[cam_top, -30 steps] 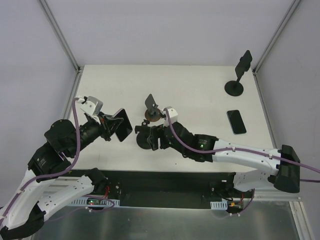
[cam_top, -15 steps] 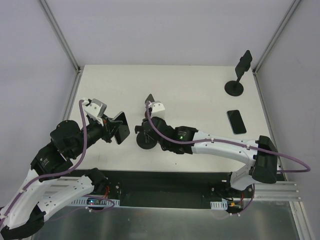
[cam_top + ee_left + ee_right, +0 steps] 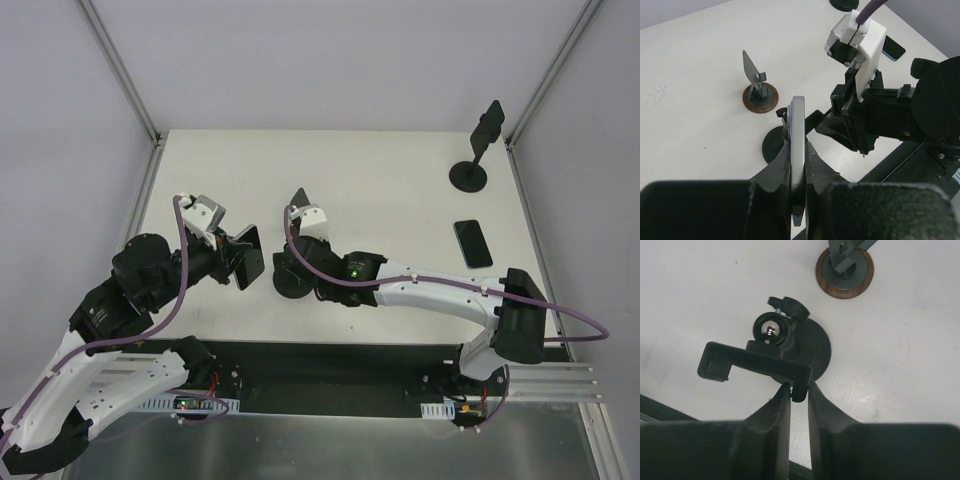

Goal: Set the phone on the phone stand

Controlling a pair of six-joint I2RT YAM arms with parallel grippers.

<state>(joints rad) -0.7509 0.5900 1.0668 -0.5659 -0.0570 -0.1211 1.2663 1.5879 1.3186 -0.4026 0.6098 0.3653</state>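
Observation:
My left gripper (image 3: 238, 258) (image 3: 798, 151) is shut on the phone (image 3: 246, 256), which it holds on edge above the table; in the left wrist view the phone (image 3: 798, 122) shows as a thin silver slab between the fingers. The black phone stand (image 3: 291, 284) stands just right of it on a round base. Its clamp bar (image 3: 754, 362) sits on a ball joint above that base (image 3: 820, 347). My right gripper (image 3: 799, 386) (image 3: 292, 262) is shut on the near end of that clamp bar, with both fingers touching it.
A second phone (image 3: 472, 243) lies flat at the right. A tall black stand (image 3: 478, 150) is at the back right corner. A small grey stand on a brown disc (image 3: 844, 271) (image 3: 760, 96) stands just behind the phone stand.
My right gripper has moved left to the stand and shut on the clamp's end. The left arm has kept the phone nearly in place.

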